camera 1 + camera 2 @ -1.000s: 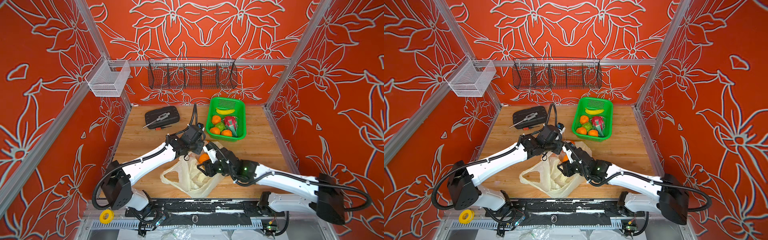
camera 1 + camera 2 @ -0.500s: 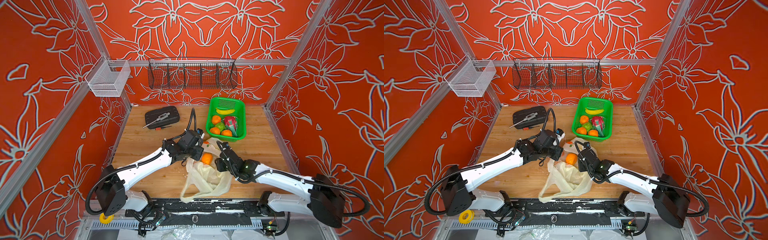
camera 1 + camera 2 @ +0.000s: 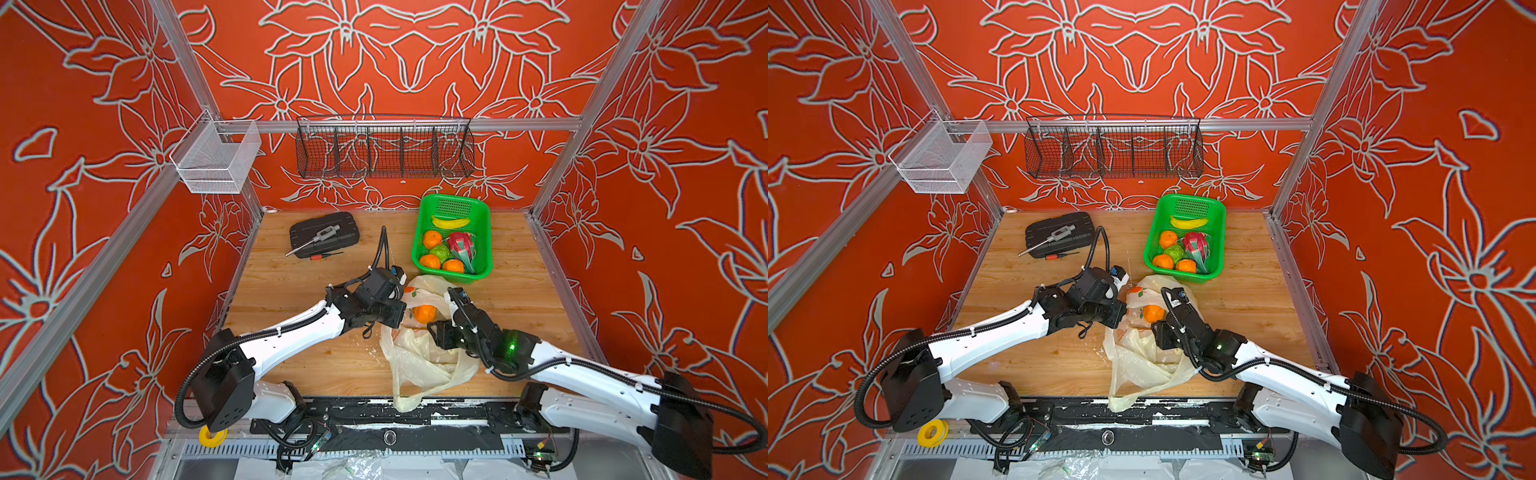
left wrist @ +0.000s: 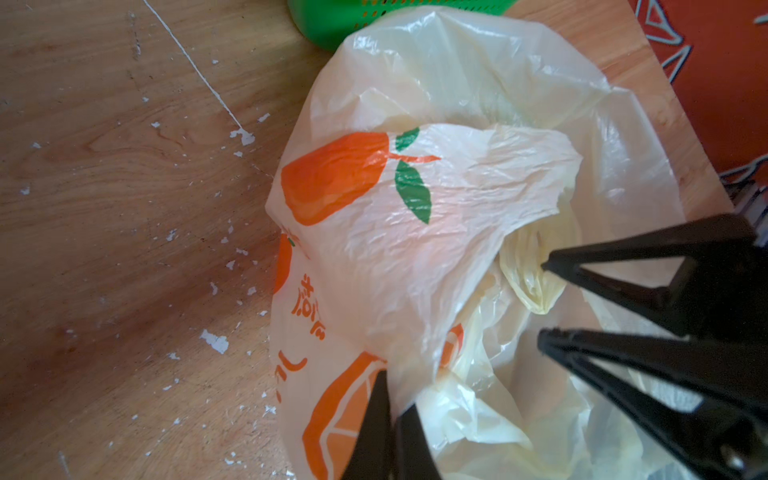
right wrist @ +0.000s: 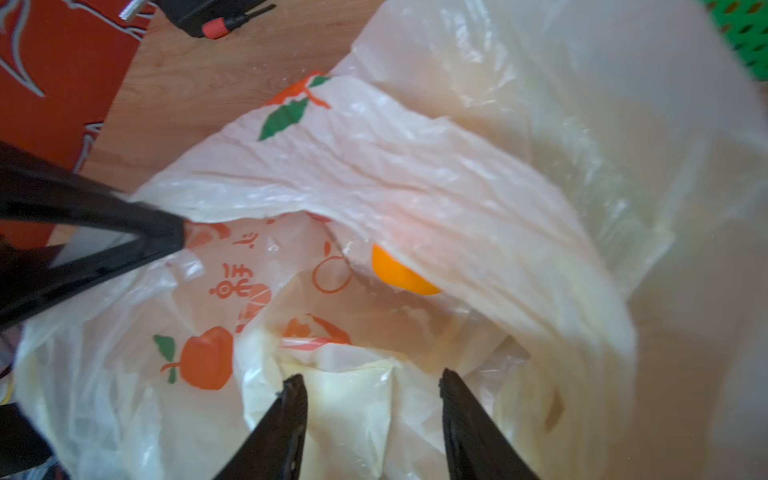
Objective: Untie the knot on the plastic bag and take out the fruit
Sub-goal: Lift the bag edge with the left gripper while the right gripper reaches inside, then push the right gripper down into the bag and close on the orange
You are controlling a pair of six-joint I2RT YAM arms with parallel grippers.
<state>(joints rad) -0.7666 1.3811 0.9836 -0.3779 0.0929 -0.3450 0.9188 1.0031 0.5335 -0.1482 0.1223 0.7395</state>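
The plastic bag (image 3: 419,365) lies crumpled on the wooden table near the front, pale yellowish with orange fruit prints (image 4: 332,178). One handle loop hangs over the front edge. The knot is out of view. One orange fruit (image 3: 424,313) (image 3: 1153,313) (image 5: 399,274) sits in the bag's open mouth. My left gripper (image 3: 395,320) (image 4: 388,415) is shut on the bag's printed edge. My right gripper (image 3: 436,332) (image 5: 372,382) is open above the bag's inner film, just in front of the orange. Its fingers (image 4: 552,266) show in the left wrist view.
A green basket (image 3: 454,204) just behind the bag holds oranges, a dragon fruit, a green fruit and a banana. A black case (image 3: 340,237) with a tool lies back left. A wire rack (image 3: 384,145) and a mesh bin (image 3: 216,158) hang on the walls.
The bag's loose end has swung from the left toward the front edge. The right gripper moved up beside the orange, then drew back toward the front. The left gripper stays shut on the bag.
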